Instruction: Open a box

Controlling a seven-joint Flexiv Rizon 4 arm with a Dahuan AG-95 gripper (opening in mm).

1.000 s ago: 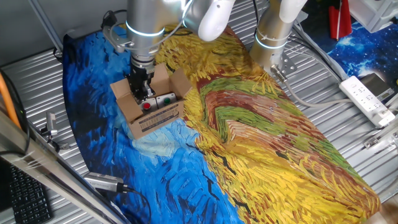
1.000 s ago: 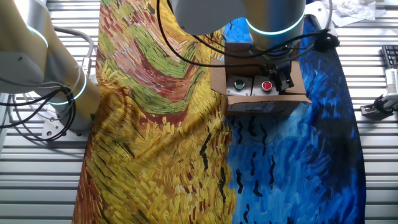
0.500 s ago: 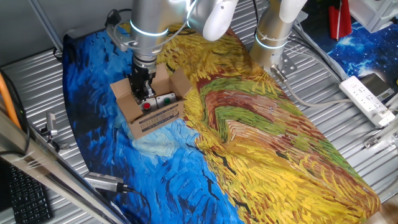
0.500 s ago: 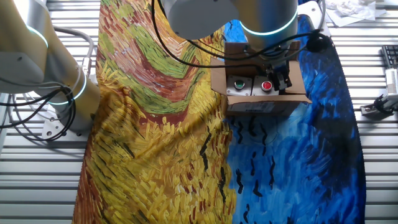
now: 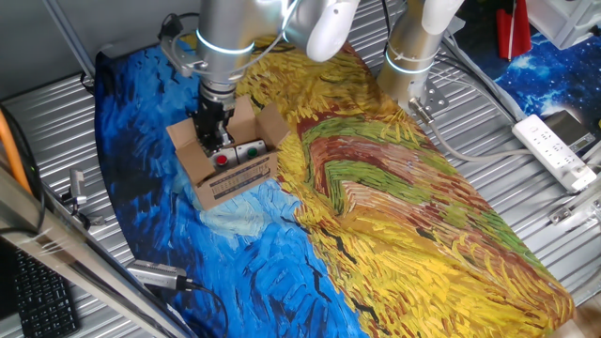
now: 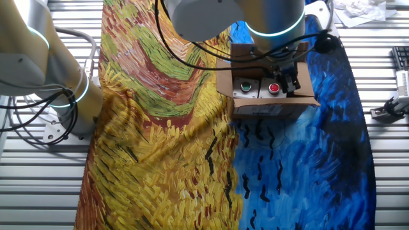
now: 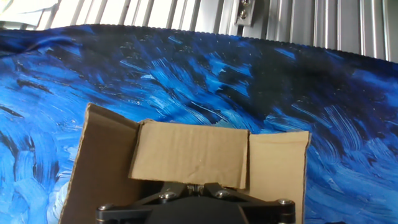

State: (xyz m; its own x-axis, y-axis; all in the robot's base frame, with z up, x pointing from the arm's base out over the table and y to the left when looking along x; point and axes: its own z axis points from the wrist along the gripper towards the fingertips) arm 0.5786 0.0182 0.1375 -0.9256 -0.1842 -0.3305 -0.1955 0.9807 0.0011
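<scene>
The hand's (image 5: pixel 213 141) fingertips were hidden inside the box (image 5: pixel 225 155); the hand view cut off the box's lower part.

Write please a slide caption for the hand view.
Small brown corrugated cardboard box with flaps open on blue painted cloth, black gripper below.

Brown cardboard box (image 5: pixel 230 164) stands upright, flaps open.

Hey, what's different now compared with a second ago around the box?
Very little. The arm's upper body shifted slightly toward the yellow part of the cloth in the first half second, then stopped. The end effector stays down inside the box, the flaps stay spread open, and the box has not moved on the cloth. Nothing visibly taken hold of or let go.
</scene>
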